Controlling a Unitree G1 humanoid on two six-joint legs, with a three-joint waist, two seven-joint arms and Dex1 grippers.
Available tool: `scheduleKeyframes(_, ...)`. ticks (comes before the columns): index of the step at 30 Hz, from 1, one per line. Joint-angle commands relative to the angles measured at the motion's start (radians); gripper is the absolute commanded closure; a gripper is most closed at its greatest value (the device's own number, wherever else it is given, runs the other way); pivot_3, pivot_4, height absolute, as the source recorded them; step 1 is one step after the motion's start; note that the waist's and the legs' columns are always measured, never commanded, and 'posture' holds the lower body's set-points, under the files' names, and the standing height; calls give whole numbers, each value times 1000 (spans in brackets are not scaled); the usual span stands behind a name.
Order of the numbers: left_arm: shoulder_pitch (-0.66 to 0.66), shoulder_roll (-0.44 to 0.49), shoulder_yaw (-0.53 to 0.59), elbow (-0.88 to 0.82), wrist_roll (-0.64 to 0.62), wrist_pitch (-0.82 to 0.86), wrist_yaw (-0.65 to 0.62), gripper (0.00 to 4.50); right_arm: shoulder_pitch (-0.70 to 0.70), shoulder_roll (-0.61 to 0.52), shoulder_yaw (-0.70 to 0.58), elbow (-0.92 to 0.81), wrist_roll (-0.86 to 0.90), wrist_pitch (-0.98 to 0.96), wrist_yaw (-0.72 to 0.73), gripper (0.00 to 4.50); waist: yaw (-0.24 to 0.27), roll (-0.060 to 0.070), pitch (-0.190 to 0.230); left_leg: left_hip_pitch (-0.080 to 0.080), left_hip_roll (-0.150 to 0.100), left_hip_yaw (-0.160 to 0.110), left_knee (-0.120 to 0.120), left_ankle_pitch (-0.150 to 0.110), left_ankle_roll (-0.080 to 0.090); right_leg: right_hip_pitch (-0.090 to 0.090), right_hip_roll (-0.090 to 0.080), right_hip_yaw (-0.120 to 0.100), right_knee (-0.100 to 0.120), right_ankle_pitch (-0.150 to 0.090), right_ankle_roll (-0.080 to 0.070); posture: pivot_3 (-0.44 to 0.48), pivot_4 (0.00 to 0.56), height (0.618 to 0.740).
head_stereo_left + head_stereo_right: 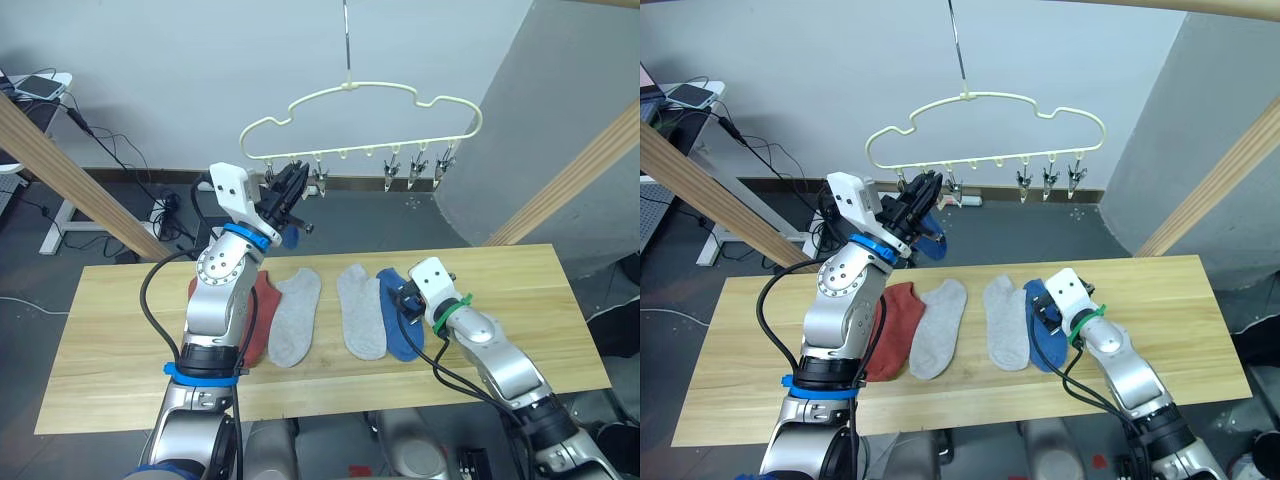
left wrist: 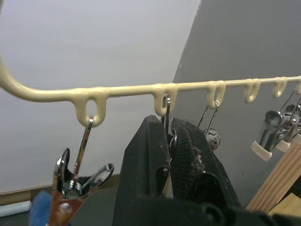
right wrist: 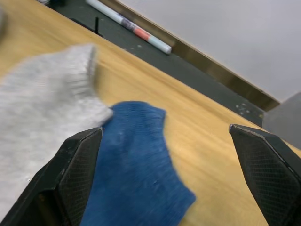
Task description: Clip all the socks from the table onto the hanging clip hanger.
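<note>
My right gripper (image 3: 164,179), jaws spread wide, hovers directly over the blue sock (image 3: 136,165) lying lengthwise beneath it on the table (image 1: 520,290); my left gripper (image 1: 290,190) pinches a clip (image 2: 168,123) of the clip hanger (image 1: 360,95) overhead.

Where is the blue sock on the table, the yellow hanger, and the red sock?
blue sock (image 3: 136,165): right wrist view, its middle.
yellow hanger (image 1: 362,88): left eye view, wavy top.
red sock (image 1: 898,318): right eye view, its middle.

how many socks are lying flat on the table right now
4 for sure: a rust-red sock by the left arm, two grey socks mid-table, a blue sock under the right gripper. The arm may hide more.
</note>
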Motion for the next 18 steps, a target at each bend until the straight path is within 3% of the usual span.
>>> scheduleKeyframes(1,2,4,-2,-53,-8,-2,-6,4381,-14,37,-22,85,-13,-70,24,0,0,0,0,0,0,0,0,0,0,0,0,0,0,0,0,-259,330,732)
scheduleKeyframes(7,5,8,-2,-54,-9,6,-8,4381,-43,98,-37,188,-19,-55,51,0,1,0,0,0,0,0,0,0,0,0,0,0,0,3,-4,-253,331,732)
scheduleKeyframes(9,6,12,-2,-55,-11,9,-13,4381,-42,118,-48,202,-18,-27,48,373,1,0,0,0,0,0,0,0,0,0,0,0,0,3,-4,-250,330,732)
scheduleKeyframes(10,7,14,-2,-55,-12,10,-14,4381,-41,124,-50,205,-20,-20,50,587,1,0,0,1,0,0,0,0,0,0,0,0,1,3,-4,-250,330,732)
scheduleKeyframes(18,8,46,6,-77,-74,67,-88,4381,-14,153,-91,155,-8,39,64,3551,3,0,0,1,0,0,0,0,0,1,0,0,1,3,-3,-248,329,732)
